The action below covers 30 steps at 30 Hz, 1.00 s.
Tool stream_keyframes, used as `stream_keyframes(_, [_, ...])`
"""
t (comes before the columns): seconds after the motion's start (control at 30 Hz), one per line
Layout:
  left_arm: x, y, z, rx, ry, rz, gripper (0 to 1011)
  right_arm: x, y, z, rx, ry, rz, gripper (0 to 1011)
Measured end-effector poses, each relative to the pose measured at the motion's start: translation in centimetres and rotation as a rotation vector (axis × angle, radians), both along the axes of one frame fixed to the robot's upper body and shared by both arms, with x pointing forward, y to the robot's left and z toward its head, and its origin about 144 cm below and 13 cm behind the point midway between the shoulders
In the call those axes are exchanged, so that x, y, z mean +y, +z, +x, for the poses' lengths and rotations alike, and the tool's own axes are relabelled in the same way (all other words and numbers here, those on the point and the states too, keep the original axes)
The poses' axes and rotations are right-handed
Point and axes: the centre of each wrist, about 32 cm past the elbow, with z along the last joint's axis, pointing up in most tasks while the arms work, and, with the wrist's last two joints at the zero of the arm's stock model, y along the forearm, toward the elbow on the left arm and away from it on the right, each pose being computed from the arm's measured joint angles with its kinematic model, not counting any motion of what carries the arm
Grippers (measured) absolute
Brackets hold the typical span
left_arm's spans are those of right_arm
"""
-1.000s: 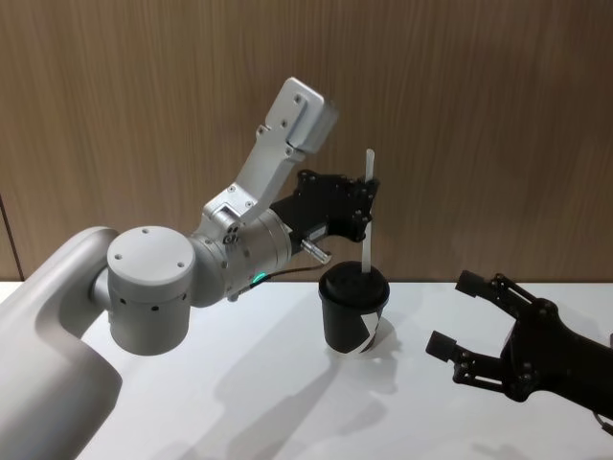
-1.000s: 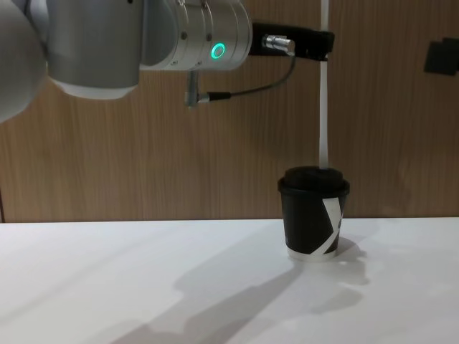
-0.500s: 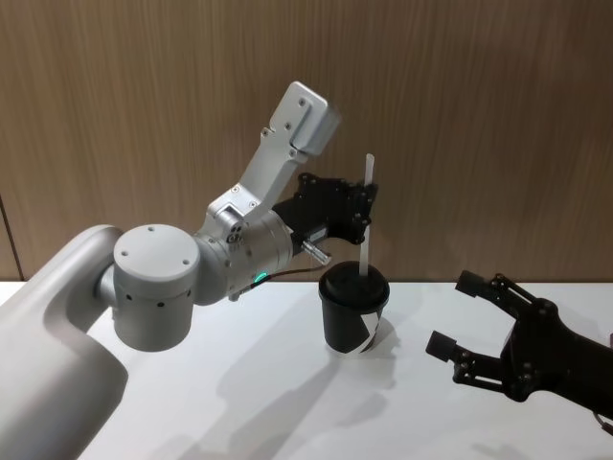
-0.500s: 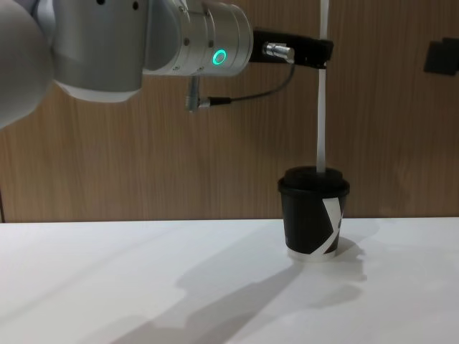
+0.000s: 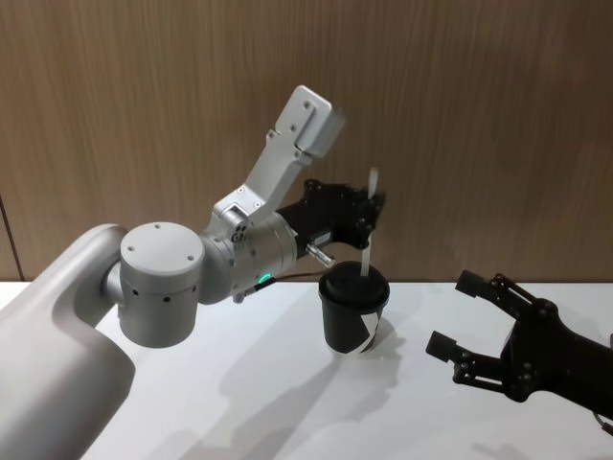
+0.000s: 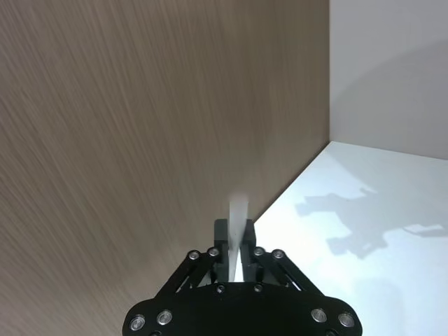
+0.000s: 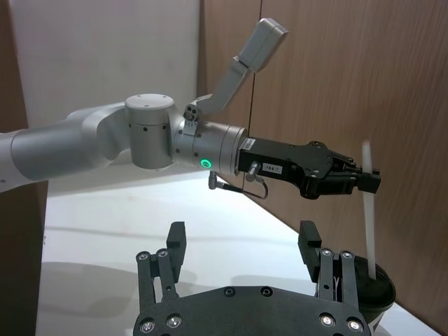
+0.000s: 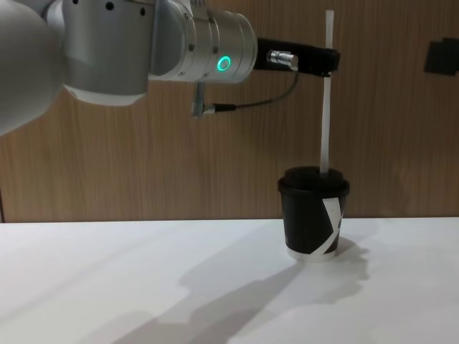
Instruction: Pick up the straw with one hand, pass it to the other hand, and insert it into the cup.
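— White desk (image 5: 287, 402), brown wood wall (image 5: 479, 115)?
— Yes. Left end effector (image 5: 370, 213) starts letting go of the upright straw (image 8: 326, 107), its tip in the cup (image 5: 352, 309); right end effector (image 5: 458, 316) gapes nearby.

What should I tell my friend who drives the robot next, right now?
Left gripper: starting to let go of the thin white straw, upright above the small black lidded paper cup.
Right gripper: open, holding nothing, low beside the cup on the white table.
Done: pickup and handover; the straw's lower end meets the lid.
Left: let go of the straw fully.
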Motion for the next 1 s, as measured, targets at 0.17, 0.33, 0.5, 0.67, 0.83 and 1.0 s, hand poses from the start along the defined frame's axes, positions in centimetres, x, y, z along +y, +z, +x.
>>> stream_keyframes(0.17, [-0.05, -0.03, 0.12, 0.008, -0.005, -0.001, 213, 0.0, 0.0, 0.0, 0.0, 0.0, 0.0, 1001])
stream_keyframes(0.33, [-0.09, -0.07, 0.21, 0.015, -0.01, -0.001, 389, 0.0, 0.0, 0.0, 0.0, 0.0, 0.0, 1001])
stream_keyframes(0.5, [-0.11, -0.1, 0.26, 0.019, -0.012, -0.002, 530, 0.0, 0.0, 0.0, 0.0, 0.0, 0.0, 1001])
stream_keyframes(0.67, [-0.1, -0.11, 0.29, 0.021, -0.013, -0.002, 692, 0.0, 0.0, 0.0, 0.0, 0.0, 0.0, 1001])
stream_keyframes(0.83, [0.16, -0.37, -0.01, 0.02, -0.013, -0.011, 845, 0.06, 0.11, 0.05, -0.002, -0.003, 0.005, 1001])
stream_keyframes(1.0, [0.84, -0.87, -0.55, 0.012, -0.011, -0.029, 979, 0.35, 0.48, 0.13, -0.001, -0.017, 0.022, 1001])
